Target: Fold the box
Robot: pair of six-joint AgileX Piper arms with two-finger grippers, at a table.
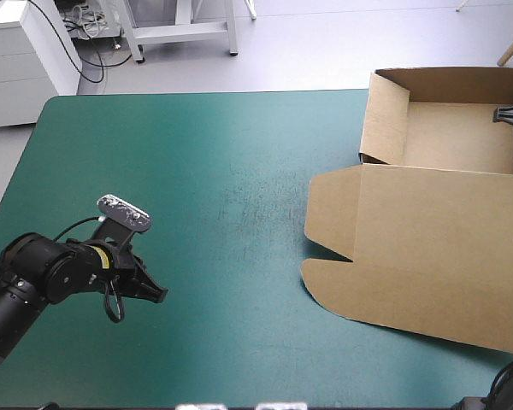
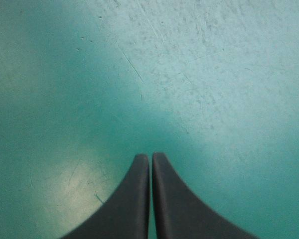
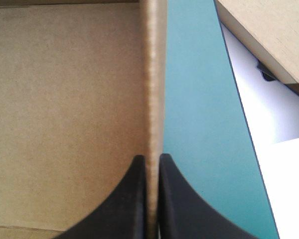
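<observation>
High view: the box (image 1: pixel 427 231) sits far right on the teal-green cover (image 1: pixel 197 171), walls up, lid flat. The left gripper (image 1: pixel 158 295) is parked well apart, out of the way.

Left wrist: its fingers (image 2: pixel 134 199) are together, empty, over bare cover.

Right wrist: the right gripper (image 3: pixel 152 158) pinches a box wall, probably to hold it upright.

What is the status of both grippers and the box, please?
Left black-finned gripper shut, empty, over teal-green cover. Right gripper shut on brown cardboard box wall; walls raised, lid flat. Nothing obstructing.
</observation>
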